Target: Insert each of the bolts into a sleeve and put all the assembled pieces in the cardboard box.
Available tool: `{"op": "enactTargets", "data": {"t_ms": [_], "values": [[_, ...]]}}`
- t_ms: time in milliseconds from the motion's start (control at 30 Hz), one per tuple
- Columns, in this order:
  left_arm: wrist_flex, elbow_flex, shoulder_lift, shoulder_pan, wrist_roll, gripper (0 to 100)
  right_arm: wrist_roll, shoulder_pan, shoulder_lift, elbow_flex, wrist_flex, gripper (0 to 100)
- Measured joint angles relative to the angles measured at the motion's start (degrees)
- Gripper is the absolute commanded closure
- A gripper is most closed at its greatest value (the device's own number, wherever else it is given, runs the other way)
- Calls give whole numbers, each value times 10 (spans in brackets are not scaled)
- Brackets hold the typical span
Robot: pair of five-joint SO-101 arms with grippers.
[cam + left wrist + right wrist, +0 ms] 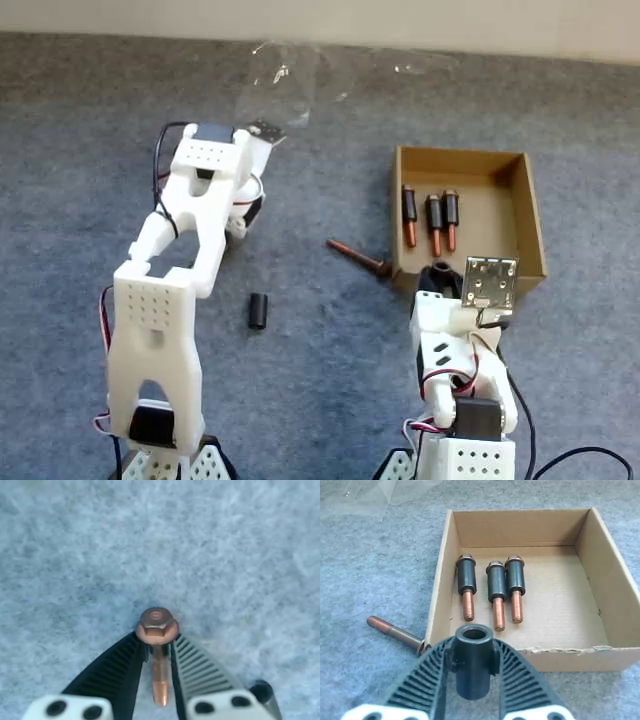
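My left gripper (157, 644) is shut on the shank of a copper bolt (157, 624), whose hex head sticks out past the fingertips above the grey carpet. In the high view this gripper (241, 218) sits under its arm, left of the box. My right gripper (472, 652) is shut on an upright black sleeve (472, 677), just outside the near wall of the cardboard box (520, 527). Three bolts in sleeves (497, 582) lie side by side in the box (531, 210). The right gripper (441, 277) is at the box's near left corner.
A loose copper bolt (357, 256) lies on the carpet against the box's left side, also the bolt (395, 631) seen from the right wrist. A loose black sleeve (257, 310) lies between the arms. A clear plastic bag (280, 80) lies at the back.
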Motion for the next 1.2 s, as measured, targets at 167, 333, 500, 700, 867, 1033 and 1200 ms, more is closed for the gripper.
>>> {"op": "enactTargets", "data": {"t_ms": [167,333,500,700,867,1033,1200], "values": [[17,1,-69,-4,1,995,0,-1,0,0,0,993],[41,1,-128,-1,-1,995,0,-3,0,0,0,993],[66,1,-171,-2,-1,995,0,-40,0,-21,0,993],[100,1,-211,16,1,995,0,-116,0,-63,0,993],[103,10,-259,33,-1,995,0,-211,0,-67,0,993],[105,69,-337,32,0,995,0,-309,0,-67,-11,993],[108,106,-432,33,-1,995,0,-356,0,-67,-86,993]]}}
